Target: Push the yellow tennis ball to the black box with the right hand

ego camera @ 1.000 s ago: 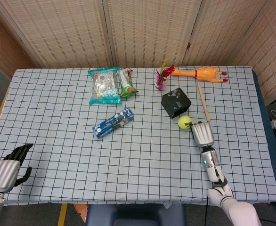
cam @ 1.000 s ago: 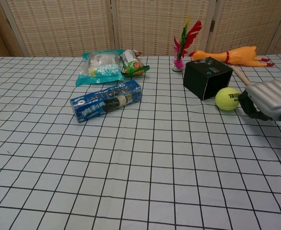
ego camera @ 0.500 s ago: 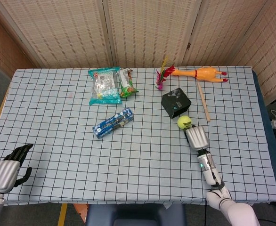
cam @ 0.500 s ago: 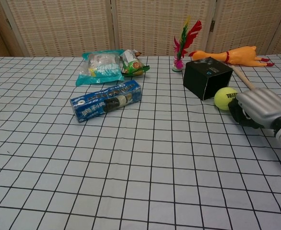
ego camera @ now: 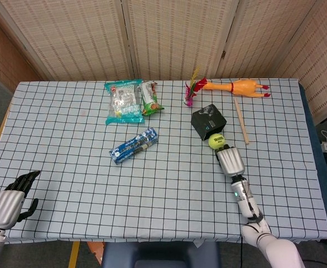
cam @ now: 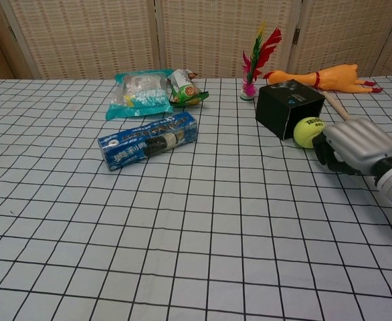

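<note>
The yellow tennis ball (ego camera: 216, 142) (cam: 307, 132) lies against the near right corner of the black box (ego camera: 208, 122) (cam: 288, 108). My right hand (ego camera: 230, 161) (cam: 350, 146) is a closed fist just in front of the ball, its curled fingers touching the ball's near right side. It holds nothing. My left hand (ego camera: 8, 201) hovers over the table's near left corner, fingers apart and empty; the chest view does not show it.
A blue biscuit pack (ego camera: 133, 146) lies mid-table. Two snack bags (ego camera: 124, 100) sit at the back. A feather shuttlecock (ego camera: 190, 92) stands behind and slightly left of the box; a rubber chicken (ego camera: 237, 87) and a wooden stick (ego camera: 240, 120) lie behind and right of the box.
My right hand slid left and toward the box, rolling the ball ahead of it until the ball met the box. The left hand stayed still.
</note>
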Tool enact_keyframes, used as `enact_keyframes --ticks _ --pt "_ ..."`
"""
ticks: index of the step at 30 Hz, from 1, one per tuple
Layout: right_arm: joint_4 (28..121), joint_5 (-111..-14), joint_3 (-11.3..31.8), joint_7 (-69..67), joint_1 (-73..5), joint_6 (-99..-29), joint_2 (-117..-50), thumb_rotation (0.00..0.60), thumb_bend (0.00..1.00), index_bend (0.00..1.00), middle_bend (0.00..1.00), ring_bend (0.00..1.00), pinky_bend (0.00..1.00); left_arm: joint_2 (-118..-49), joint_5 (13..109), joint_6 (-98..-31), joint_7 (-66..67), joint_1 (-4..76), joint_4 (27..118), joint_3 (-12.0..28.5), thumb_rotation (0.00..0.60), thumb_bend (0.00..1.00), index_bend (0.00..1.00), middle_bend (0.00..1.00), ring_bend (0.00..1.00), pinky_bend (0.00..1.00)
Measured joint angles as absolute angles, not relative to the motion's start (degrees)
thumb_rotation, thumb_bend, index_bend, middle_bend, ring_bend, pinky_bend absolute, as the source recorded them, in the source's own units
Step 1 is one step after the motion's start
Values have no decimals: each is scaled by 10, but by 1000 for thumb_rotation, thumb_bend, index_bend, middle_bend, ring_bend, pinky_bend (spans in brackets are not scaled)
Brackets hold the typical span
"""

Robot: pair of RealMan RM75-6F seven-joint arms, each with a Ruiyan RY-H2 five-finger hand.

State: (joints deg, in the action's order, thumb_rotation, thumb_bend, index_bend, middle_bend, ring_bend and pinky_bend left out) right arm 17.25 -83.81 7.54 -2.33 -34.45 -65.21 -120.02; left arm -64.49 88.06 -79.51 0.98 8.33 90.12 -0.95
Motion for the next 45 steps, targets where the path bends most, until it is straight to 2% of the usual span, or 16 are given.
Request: enact_keyframes --ticks 3,8,17,19,21,24,27,31,37,41,45 --pt "174 -837 75 -26 -349 -637 -1197 600 998 501 463 295 493 -645 880 -793 12 84 902 -10 600 476 75 87 101 323" --pt "180 -842 69 -44 -352 -636 -1192 600 998 450 394 231 414 -646 879 -789 15 86 900 -11 600 477 75 87 101 323" --pt "193 -845 67 -55 -359 -644 -1186 600 983 416 364 198 316 -647 880 -790 15 86 901 -11 600 476 75 86 101 323" --pt "195 -843 69 -59 -362 -643 -1185 600 896 416 363 195 313 -647 879 -790 14 85 900 -11 600 475 75 86 101 323" --pt "195 -840 72 -61 -364 -640 -1184 600 703 416 361 191 308 -647 878 -789 14 86 900 -10 600 476 76 86 101 323" --pt "195 -836 77 -64 -368 -639 -1183 600 506 416 357 187 305 -647 876 -786 16 86 900 -10 600 476 75 86 101 323" --pt "195 -832 80 -68 -371 -636 -1182 600 372 416 348 180 299 -648 875 -785 18 87 900 -10 600 476 75 87 100 323" --pt "195 -829 83 -77 -375 -627 -1180 600 284 408 328 164 281 -649 873 -782 21 88 900 -11 600 476 76 87 101 323" --pt "194 -827 83 -98 -381 -614 -1177 600 222 369 300 143 252 -649 871 -780 25 88 901 -10 600 476 75 87 101 323" --pt "192 -827 83 -110 -386 -603 -1176 600 158 281 224 79 215 -650 868 -778 28 89 900 -10 600 476 76 87 101 323" --pt "192 -828 80 -130 -393 -589 -1174 600 108 156 99 2 121 -651 865 -775 31 90 900 -10 600 477 75 86 101 323"
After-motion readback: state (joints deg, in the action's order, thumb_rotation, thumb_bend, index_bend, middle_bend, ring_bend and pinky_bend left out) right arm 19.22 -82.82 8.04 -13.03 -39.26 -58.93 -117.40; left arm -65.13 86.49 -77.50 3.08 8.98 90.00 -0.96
